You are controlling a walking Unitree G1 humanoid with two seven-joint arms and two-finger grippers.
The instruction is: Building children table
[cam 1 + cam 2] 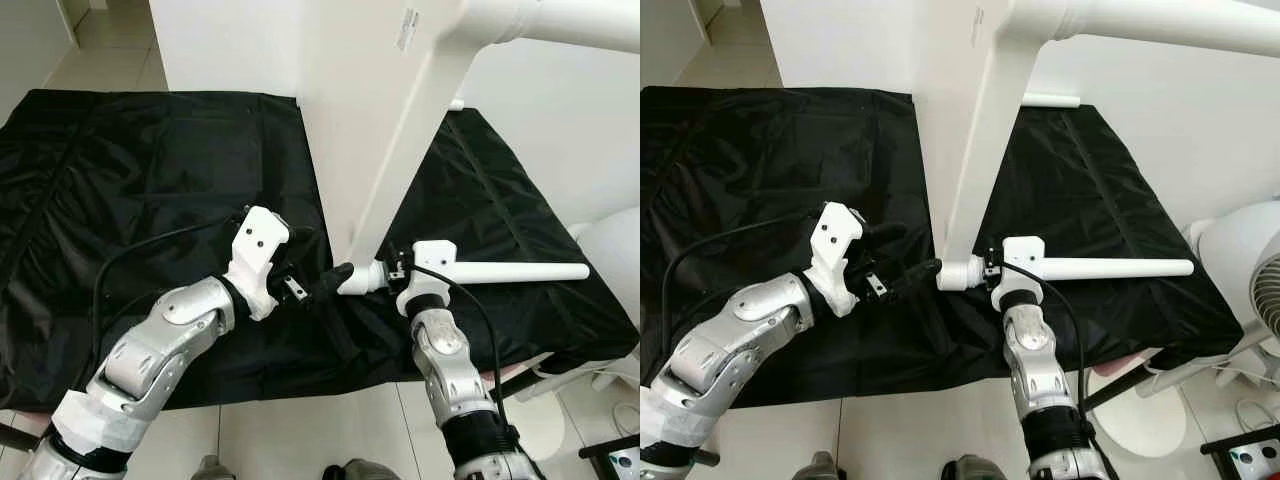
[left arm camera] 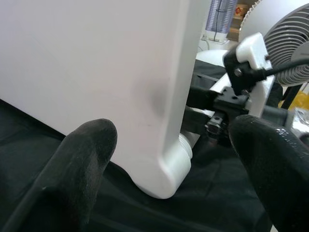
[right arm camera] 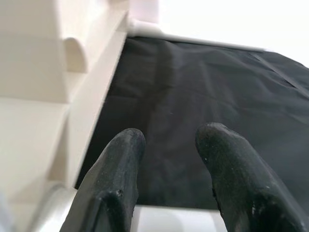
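The black sheet (image 1: 120, 180) is being used as a work surface, probably to protect the white parts while the table is being built. The white tabletop (image 1: 370, 110) is being kept standing on edge on the sheet, its lower corner resting on the cloth, so that the leg sockets are being presented sideways to both arms.

On the left, the left gripper (image 1: 325, 283) is being held low over the sheet, pointed at that lower corner. Its fingers (image 2: 89, 145) are being held spread apart, with nothing between them; in the wrist view the corner and its round socket (image 2: 179, 154) are sitting just ahead, between the two pads but not touched by either. This is judged to be a bracing pose, keeping the panel from sliding while the leg is being worked in.

Further right, the table leg (image 1: 500, 271) is lying level just above the sheet, its near end meeting the socket at the corner. The right gripper (image 1: 398, 266) is being held open by the leg close to that joint, probably so it can be pushed or turned home. Another leg (image 1: 560, 25) is already fitted at the upper corner, so the job is judged partly done.
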